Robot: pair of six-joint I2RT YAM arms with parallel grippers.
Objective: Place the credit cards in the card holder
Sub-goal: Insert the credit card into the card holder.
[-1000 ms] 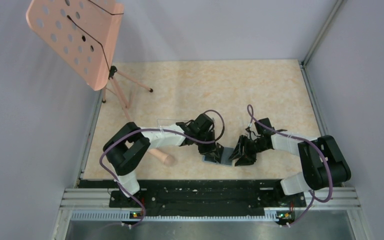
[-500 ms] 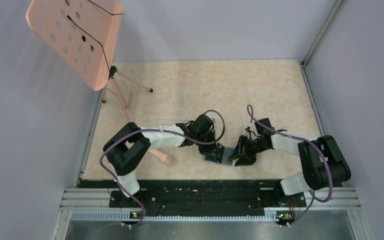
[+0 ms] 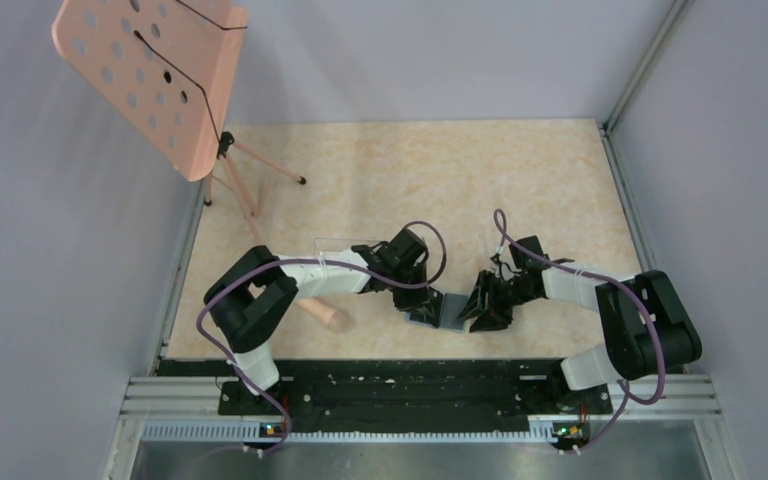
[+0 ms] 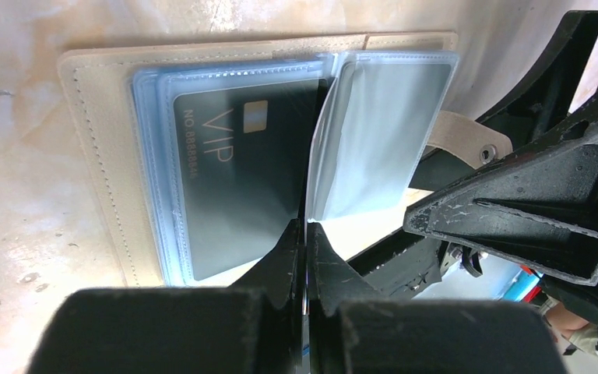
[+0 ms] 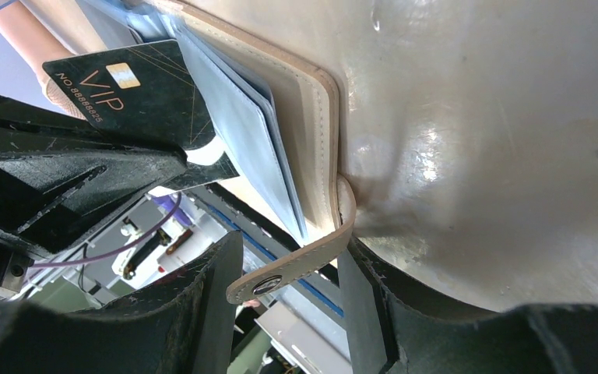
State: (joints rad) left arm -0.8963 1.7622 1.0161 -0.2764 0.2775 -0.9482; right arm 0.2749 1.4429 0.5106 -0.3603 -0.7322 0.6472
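Observation:
The card holder (image 4: 97, 156) lies open on the table, tan with clear sleeves, and shows in the top view (image 3: 444, 311). A black VIP credit card (image 4: 233, 175) sits in its left sleeve. My left gripper (image 4: 305, 226) is shut on a second credit card, edge-on here, reaching into the fold between the sleeves. The right wrist view shows that card's face (image 5: 136, 89). My right gripper (image 5: 284, 269) is open at the holder's right edge. Its fingers stand on either side of the snap strap (image 5: 280, 279) without clamping it. Both grippers meet at the holder, left (image 3: 418, 303) and right (image 3: 478, 306).
A pink perforated music stand (image 3: 150, 70) stands at the back left, one leg (image 3: 328, 316) ending near my left arm. A clear plastic box (image 3: 335, 244) lies behind my left forearm. Grey walls close in both sides, and a metal rail (image 3: 410, 400) runs along the near edge.
My left wrist has edged very slightly to the left. The right arm and the card holder have not visibly moved.

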